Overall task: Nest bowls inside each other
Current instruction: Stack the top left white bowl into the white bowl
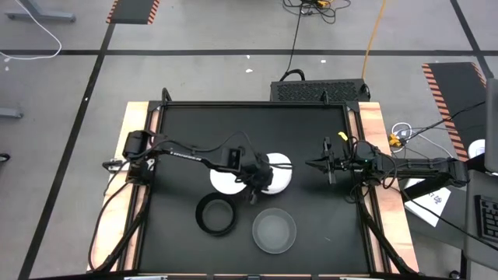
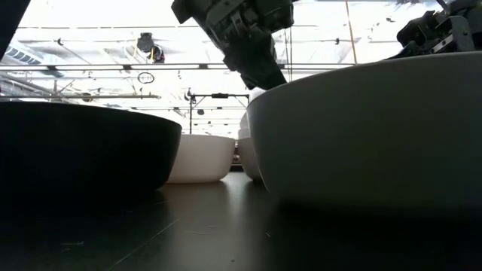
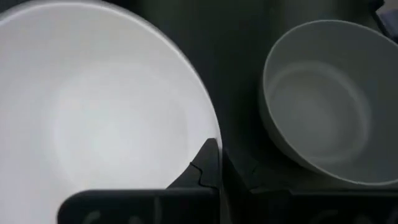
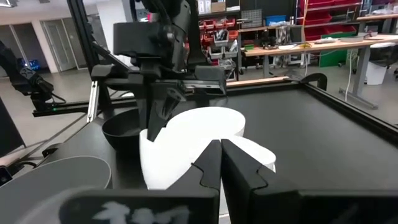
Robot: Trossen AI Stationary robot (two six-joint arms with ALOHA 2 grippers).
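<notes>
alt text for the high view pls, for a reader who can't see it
Overhead view of a black table: the left gripper, shut, sits over two white bowls mid-table. A black bowl and a grey bowl stand apart nearer the front edge; the right gripper, shut, waits at the right.

The white bowls look like smooth, matt plastic, and the grey bowl is opaque plastic. The black bowl is dull. The table has a matt black top edged in bare pale wood.
</notes>
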